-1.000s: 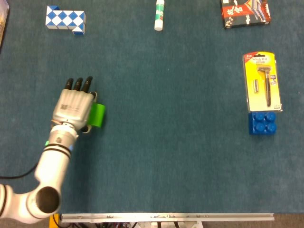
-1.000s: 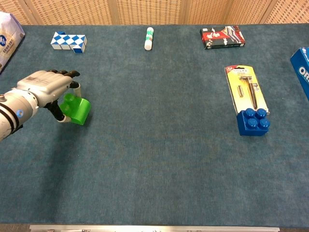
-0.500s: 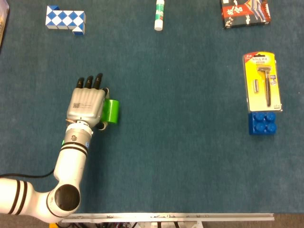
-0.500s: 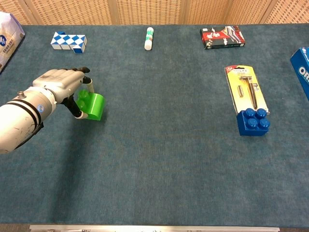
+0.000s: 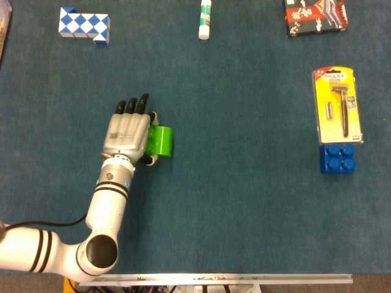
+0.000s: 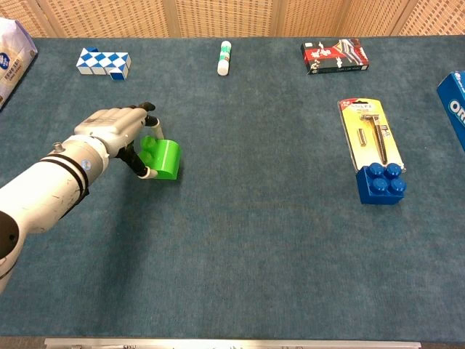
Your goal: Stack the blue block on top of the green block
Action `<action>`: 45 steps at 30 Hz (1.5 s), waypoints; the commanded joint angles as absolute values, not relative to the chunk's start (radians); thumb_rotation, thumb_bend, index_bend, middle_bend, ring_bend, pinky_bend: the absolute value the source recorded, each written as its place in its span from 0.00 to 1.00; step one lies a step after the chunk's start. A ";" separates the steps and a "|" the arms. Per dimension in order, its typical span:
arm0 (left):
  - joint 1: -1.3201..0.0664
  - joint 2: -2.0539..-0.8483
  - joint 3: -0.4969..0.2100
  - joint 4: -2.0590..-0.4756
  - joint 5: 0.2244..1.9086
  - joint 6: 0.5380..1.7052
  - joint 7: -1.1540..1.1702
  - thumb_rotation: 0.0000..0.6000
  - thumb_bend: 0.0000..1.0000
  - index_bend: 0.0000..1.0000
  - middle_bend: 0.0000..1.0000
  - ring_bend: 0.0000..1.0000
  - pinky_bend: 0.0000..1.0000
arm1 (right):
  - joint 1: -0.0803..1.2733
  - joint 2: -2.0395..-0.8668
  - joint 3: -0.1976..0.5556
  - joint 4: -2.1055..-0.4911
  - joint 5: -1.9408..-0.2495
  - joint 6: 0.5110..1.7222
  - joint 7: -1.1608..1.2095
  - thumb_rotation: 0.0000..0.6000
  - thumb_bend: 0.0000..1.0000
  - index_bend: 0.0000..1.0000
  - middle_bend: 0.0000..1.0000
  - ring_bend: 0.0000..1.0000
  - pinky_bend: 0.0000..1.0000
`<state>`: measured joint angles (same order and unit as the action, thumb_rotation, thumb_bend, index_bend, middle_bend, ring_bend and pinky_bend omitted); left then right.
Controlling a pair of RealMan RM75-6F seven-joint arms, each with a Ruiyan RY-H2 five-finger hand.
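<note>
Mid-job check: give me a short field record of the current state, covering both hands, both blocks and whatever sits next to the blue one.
left hand: holds the green block, studs turned toward the palm in the chest view
right hand: not in view
green block contact with table: cannot tell
blue block: on the table at the right, studs up, untouched
razor pack: directly behind the blue block, its near edge meeting the block
stack: not yet done; blocks far apart
</note>
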<state>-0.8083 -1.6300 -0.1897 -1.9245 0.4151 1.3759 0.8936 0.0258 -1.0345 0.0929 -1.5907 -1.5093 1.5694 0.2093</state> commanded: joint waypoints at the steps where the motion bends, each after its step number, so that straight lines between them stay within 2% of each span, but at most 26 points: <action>1: -0.812 -1.651 -0.201 -1.903 0.410 1.371 0.879 1.00 0.26 0.61 0.00 0.00 0.05 | 0.025 -1.033 0.094 -1.590 -1.507 1.570 0.213 1.00 0.43 0.39 0.30 0.27 0.33; 45: -0.899 -1.837 -0.253 -1.732 0.393 1.303 0.901 1.00 0.26 0.61 0.00 0.00 0.05 | 0.009 -1.017 0.108 -1.591 -1.482 1.574 0.237 1.00 0.43 0.39 0.30 0.27 0.33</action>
<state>-0.8984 -1.8364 -0.2529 -1.7322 0.3932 1.3029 0.9007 0.0085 -1.0174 0.1076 -1.5913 -1.4825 1.5744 0.2370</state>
